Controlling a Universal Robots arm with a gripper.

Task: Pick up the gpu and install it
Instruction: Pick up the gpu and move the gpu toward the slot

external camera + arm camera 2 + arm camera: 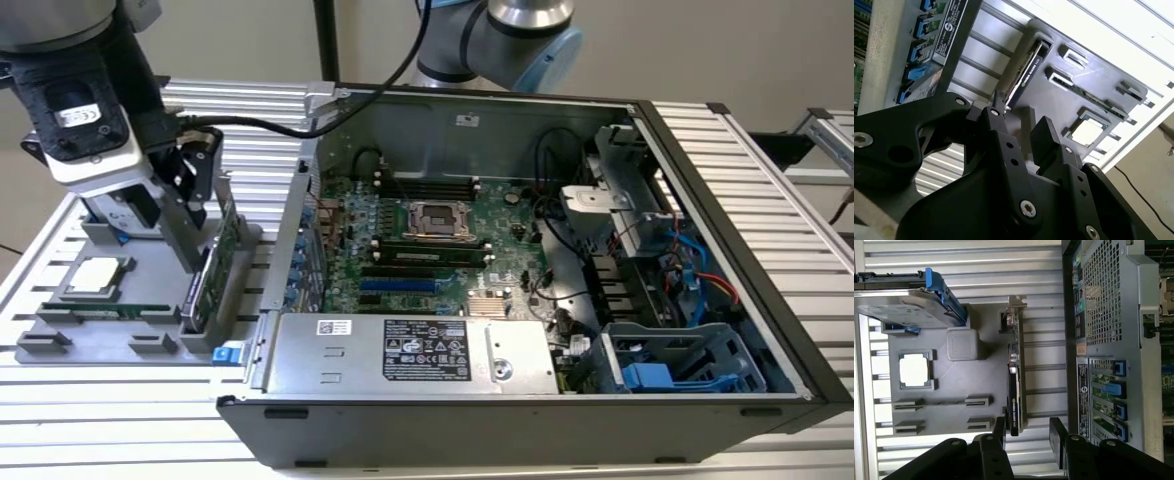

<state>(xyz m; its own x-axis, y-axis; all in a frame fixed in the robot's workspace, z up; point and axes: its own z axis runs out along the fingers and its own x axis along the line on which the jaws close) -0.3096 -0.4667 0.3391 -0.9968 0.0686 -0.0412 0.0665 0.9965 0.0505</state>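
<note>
Well, the arm is down over the grey tray on the slatted tabletop, just beside the open computer case, on the exterior view's left. The gpu stands on its long edge in a slot of that tray, black shroud on one face and green board on the other, its silver bracket at the end away from the gripper. The fingers are spread, with the near end of the card between them; one sits close to the shroud side (whether it touches I cannot tell), the other stands clear of the board side. Also in the tray are a square processor chip, a thin memory stick and a hard drive with blue rails. The card is outside the case, not yet installed
</note>
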